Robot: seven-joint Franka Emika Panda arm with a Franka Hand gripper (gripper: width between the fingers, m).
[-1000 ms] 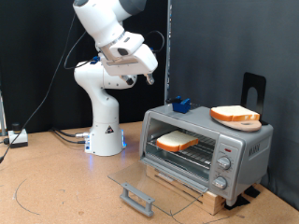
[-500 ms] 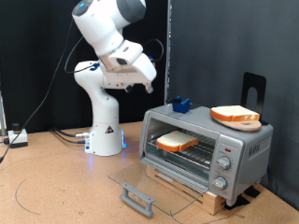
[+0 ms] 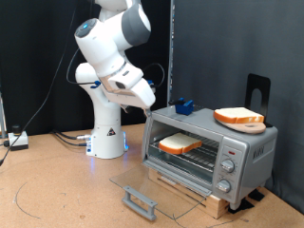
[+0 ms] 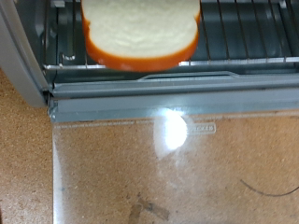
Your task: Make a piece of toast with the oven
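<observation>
The oven (image 3: 209,152) stands at the exterior view's right with its glass door (image 4: 177,159) folded down flat and open. One toast (image 3: 179,144) lies on the wire rack (image 4: 234,37) inside, near the front edge; a second slice (image 3: 238,117) rests on the oven's roof. The gripper (image 3: 141,99) hangs in the air at the left of the oven, above the door, touching nothing and holding nothing; its fingers are spread wide open. The toast looks light, a little soft and easy to dent, so I judge it is best pinched gently across its thin crust edge.
</observation>
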